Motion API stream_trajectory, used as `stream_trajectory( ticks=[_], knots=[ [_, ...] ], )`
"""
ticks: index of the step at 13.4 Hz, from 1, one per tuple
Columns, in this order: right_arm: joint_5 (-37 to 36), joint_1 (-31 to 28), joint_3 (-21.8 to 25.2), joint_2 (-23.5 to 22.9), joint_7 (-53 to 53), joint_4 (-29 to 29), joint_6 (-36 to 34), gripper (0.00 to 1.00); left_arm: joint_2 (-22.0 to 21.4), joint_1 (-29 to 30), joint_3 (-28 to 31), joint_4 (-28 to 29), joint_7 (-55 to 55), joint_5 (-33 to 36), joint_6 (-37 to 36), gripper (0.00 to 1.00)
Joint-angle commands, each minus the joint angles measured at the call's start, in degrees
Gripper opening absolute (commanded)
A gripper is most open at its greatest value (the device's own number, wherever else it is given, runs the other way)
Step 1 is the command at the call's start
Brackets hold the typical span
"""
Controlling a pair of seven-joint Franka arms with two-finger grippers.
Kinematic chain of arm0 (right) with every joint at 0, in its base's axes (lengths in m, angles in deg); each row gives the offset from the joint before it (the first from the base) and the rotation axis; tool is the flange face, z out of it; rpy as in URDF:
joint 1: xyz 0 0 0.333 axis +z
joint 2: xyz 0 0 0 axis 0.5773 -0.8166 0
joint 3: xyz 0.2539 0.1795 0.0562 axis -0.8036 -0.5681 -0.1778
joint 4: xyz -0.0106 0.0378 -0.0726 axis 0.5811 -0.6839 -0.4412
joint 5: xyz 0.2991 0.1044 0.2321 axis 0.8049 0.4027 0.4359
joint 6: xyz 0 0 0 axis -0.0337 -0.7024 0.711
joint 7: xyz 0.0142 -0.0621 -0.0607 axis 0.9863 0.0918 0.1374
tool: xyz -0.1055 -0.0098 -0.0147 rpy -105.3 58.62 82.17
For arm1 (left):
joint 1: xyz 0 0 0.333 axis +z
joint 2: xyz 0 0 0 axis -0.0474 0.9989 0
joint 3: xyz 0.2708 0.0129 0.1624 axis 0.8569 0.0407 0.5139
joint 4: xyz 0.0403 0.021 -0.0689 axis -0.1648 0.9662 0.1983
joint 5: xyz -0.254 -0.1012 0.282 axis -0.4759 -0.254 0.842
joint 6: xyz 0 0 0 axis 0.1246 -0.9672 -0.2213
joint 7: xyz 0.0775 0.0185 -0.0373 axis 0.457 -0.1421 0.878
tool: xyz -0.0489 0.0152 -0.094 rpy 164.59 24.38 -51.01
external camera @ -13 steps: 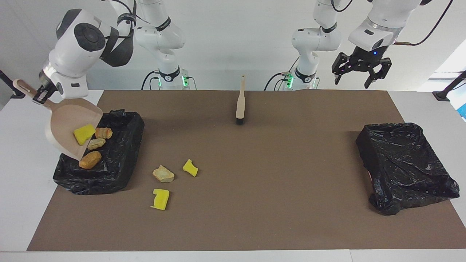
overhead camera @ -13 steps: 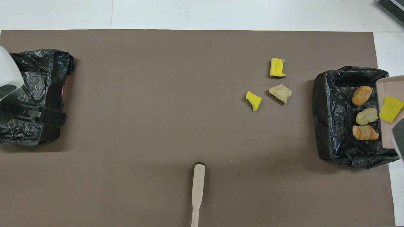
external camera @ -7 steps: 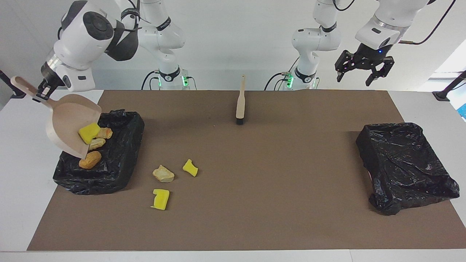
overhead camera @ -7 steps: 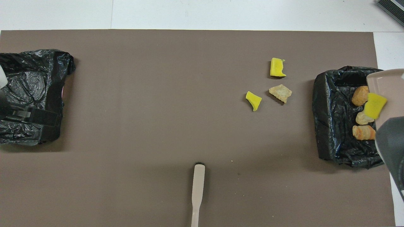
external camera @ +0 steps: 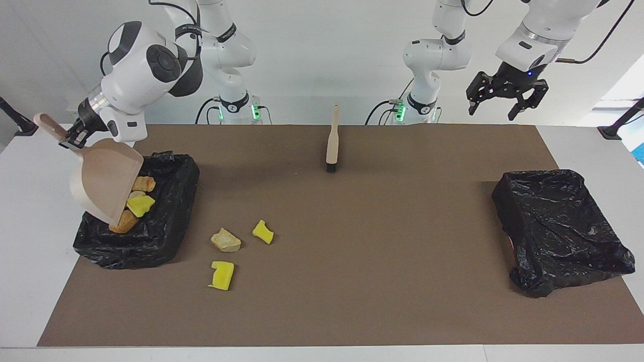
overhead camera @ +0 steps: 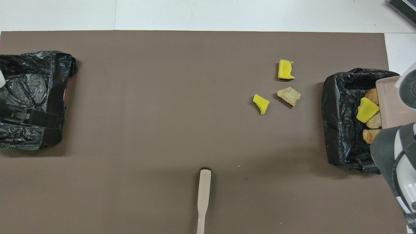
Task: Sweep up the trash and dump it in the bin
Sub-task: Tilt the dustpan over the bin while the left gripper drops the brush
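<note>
My right gripper (external camera: 70, 139) is shut on the handle of the beige dustpan (external camera: 106, 177), which is tilted steeply over the black-lined bin (external camera: 166, 221) at the right arm's end. In that bin lie a yellow sponge chunk (external camera: 140, 205) (overhead camera: 366, 110) and orange crusty lumps (external camera: 144, 183). Three pieces of trash rest on the brown mat beside the bin: a tan lump (external camera: 225, 240) (overhead camera: 289, 95), a small yellow chunk (external camera: 262, 232) (overhead camera: 261, 103) and a bigger yellow chunk (external camera: 222, 274) (overhead camera: 286, 69). My left gripper (external camera: 493, 111) hangs open and empty, high over the left arm's end.
The beige brush (external camera: 332, 141) (overhead camera: 204, 198) lies on the mat near the robots, midway between the arms, bristles pointing away from them. A second black-lined bin (external camera: 558, 231) (overhead camera: 35, 78) sits at the left arm's end.
The yellow sponge chunk slid off the dustpan into the bin. My right arm swung in over the bin with the pan. The left gripper shifted slightly sideways.
</note>
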Motion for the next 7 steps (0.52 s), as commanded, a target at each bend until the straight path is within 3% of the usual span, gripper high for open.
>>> stream_trajectory(
  ticks=[1,4,7],
  knots=[
    [7.68,-1.14,0.43,1.54,4.38,2.47,-0.80,0.00,1.23,0.74,-0.28,-2.74,-0.79,-0.71,-0.23,1.00],
    [17.17,-1.41,0.43,1.81,4.66,4.41,-2.55,0.00,0.87,0.74,-0.10,-2.56,-0.45,-0.27,0.30,1.00],
    [31.13,-2.20,0.69,1.81,4.13,4.15,-2.56,0.00,0.78,0.65,-0.10,-2.30,-0.09,-0.27,-0.75,1.00]
  ],
)
